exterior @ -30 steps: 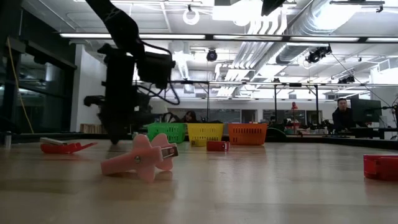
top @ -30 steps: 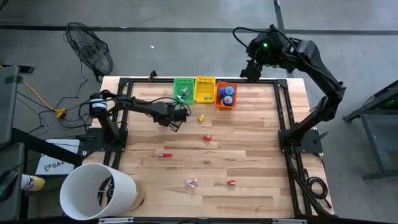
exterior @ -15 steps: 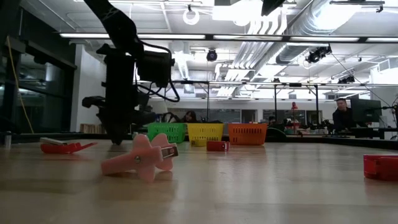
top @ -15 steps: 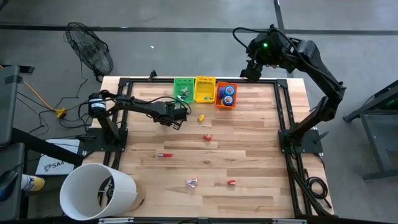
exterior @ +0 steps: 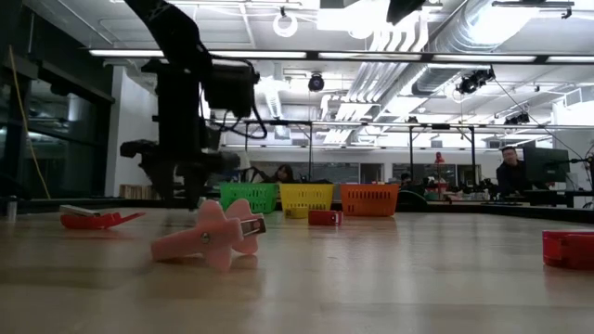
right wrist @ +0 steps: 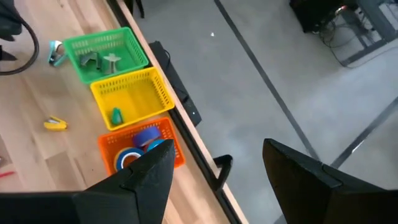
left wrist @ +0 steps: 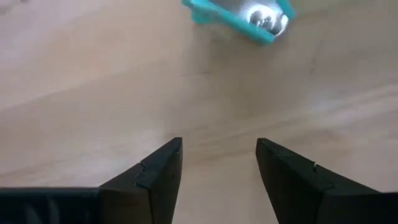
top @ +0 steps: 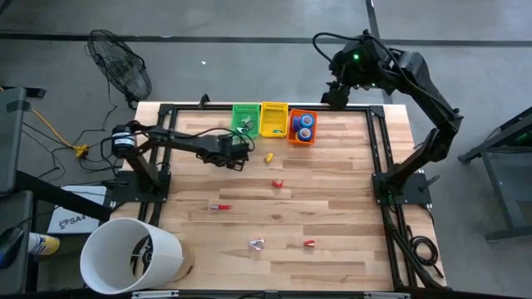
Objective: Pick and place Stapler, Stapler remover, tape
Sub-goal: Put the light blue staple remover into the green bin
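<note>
Left gripper [left wrist: 217, 168]: fingers now parted and empty, over bare wood near the table's far edge; a second ago they were closed.
Teal stapler remover [left wrist: 239, 15]: lies just ahead of the fingertips, not touched.
Meaning: likely opening for a grasp on it.
Green basket [top: 245, 117]: close by at the far edge.
Right gripper [right wrist: 214, 177]: open, waiting high over the far edge, right of the orange basket.

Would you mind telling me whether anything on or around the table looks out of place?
A large white tub lies on its side over the table's corner nearest the left arm's base. A small teal piece also lies on the wood just outside the green basket, ahead of the open left gripper.
</note>
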`<control>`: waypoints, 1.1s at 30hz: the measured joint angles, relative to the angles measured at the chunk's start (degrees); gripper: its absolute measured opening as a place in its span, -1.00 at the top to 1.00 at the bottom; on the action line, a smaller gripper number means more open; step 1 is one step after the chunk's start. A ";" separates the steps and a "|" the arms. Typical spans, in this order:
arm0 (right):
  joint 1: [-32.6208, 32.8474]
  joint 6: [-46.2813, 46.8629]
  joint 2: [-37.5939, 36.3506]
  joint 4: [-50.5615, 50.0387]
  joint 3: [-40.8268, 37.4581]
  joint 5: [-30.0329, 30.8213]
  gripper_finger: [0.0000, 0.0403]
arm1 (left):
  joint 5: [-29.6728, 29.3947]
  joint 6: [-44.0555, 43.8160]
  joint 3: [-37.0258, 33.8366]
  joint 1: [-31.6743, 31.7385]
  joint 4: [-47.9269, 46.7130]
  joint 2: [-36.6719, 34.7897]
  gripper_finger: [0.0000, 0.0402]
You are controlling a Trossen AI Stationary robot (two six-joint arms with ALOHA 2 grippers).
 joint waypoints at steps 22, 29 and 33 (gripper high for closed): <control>10.45 18.84 -3.98 35.66 -38.27 -8.38 -0.17 | -11.93 32.01 0.07 0.10 4.91 -22.36 0.01; 19.93 22.36 -2.22 79.33 -59.35 -4.44 -0.17 | -12.73 45.59 0.07 0.12 6.65 -32.18 0.01; 23.53 22.60 3.50 93.35 -63.90 1.78 -0.17 | -11.80 51.18 0.07 0.12 6.73 -36.94 0.01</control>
